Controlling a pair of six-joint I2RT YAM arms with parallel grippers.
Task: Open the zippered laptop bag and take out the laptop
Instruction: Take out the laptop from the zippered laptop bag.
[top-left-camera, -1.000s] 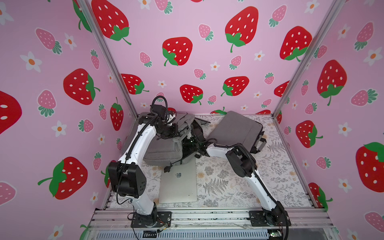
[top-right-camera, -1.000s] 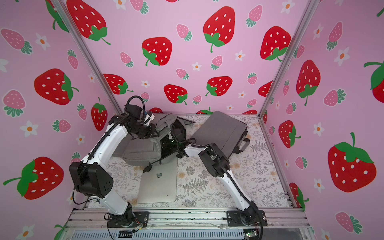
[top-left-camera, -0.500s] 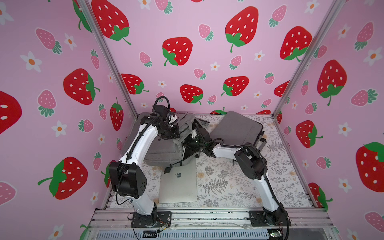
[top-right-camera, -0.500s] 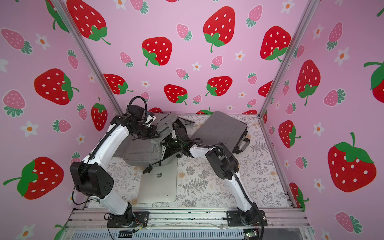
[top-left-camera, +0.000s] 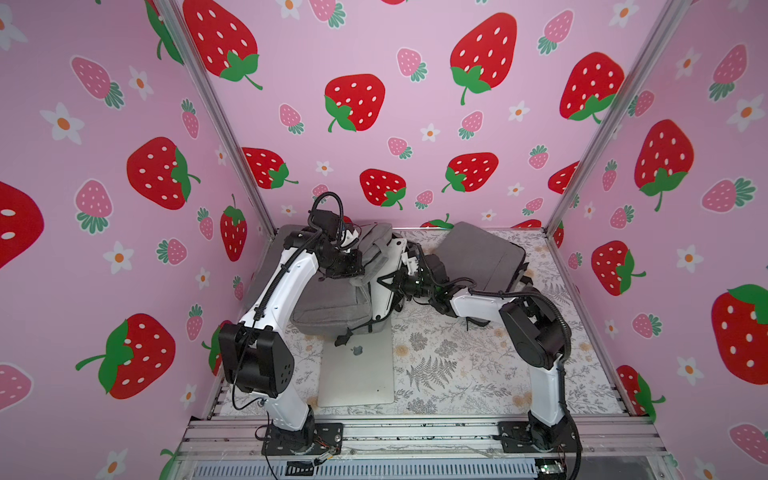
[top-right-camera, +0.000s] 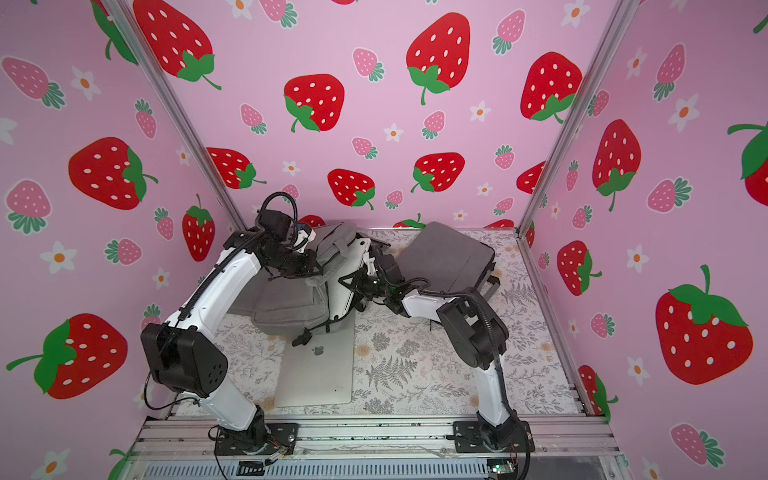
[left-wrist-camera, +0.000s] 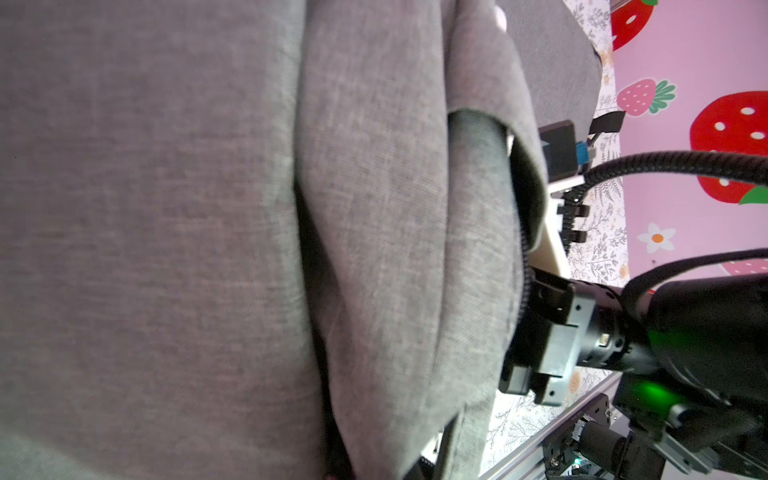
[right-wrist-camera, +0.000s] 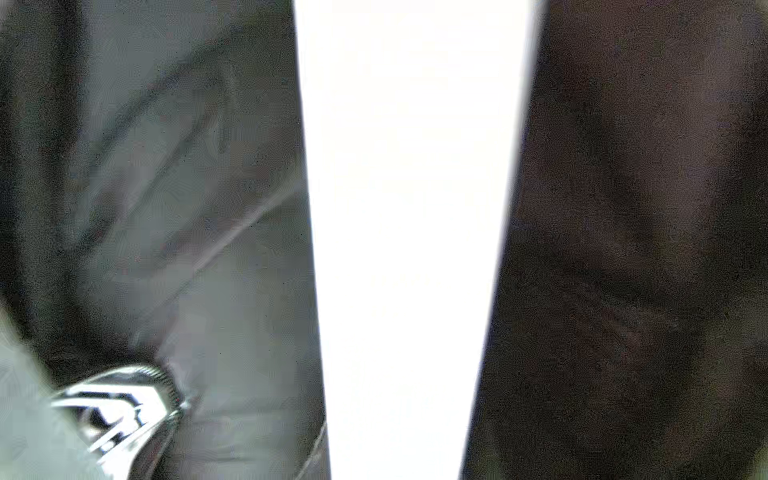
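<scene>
so laptop bag (top-left-camera: 328, 303) open w/ laptop (top-left-camera: 380, 297) partly inside

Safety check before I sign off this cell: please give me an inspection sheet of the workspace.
Surface: floral tablecloth, flat, nothing spilled.
Job's things: grey laptop bag raised at its open end; silver laptop tilted, partly out of it.
Clutter: second silver laptop flat at the front, far edge under the bag; second grey bag at the back.
Tools: left tool shut on the bag's fabric; right tool shut on the tilted laptop's edge.
Cables: black conduit loops above the left wrist; no snag seen.
Surroundings: strawberry-print walls; aluminium rail in front.
</scene>
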